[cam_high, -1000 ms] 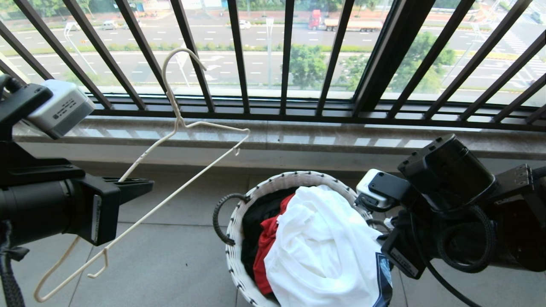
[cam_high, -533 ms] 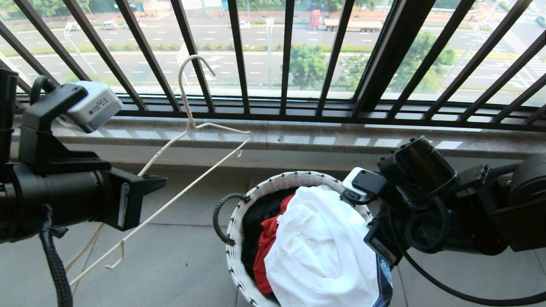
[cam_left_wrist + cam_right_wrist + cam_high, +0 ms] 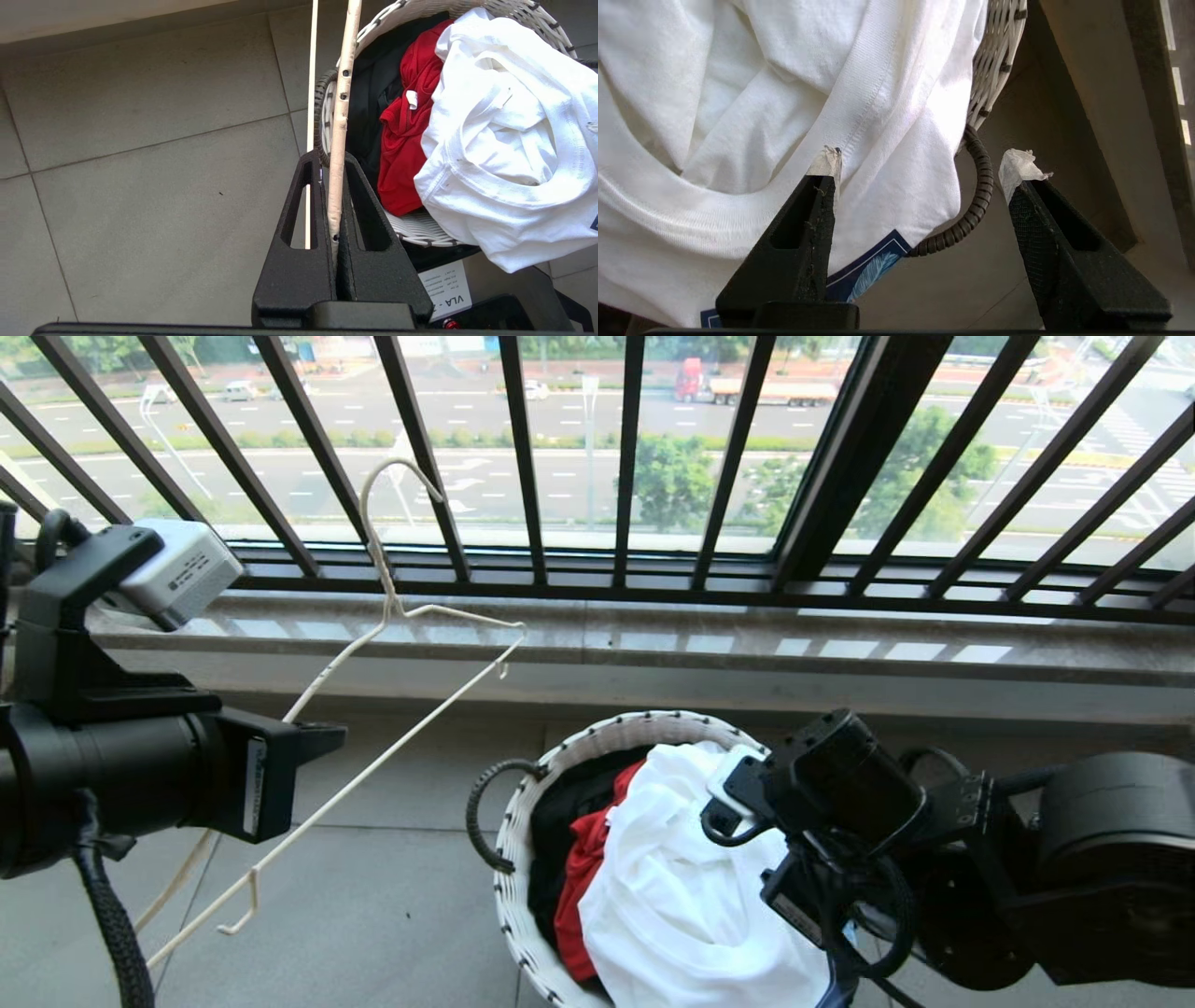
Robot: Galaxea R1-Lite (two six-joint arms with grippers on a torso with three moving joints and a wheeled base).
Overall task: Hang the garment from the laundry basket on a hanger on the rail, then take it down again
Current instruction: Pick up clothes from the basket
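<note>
Head view, left to right: left gripper point(image 3: 313, 742) is clamped tight on the beige hanger point(image 3: 392, 607), held above the floor tiles. Then the laundry basket point(image 3: 523, 821), white garment point(image 3: 691, 896) heaped on a red garment point(image 3: 583, 868). Right gripper point(image 3: 920, 168) hangs over its edge, jaws wide apart, gripping nothing.

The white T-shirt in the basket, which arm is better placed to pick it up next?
Probably the right. The right gripper is open at the T-shirt over the basket rim, while the left gripper is shut on the hanger, off to the side.
</note>
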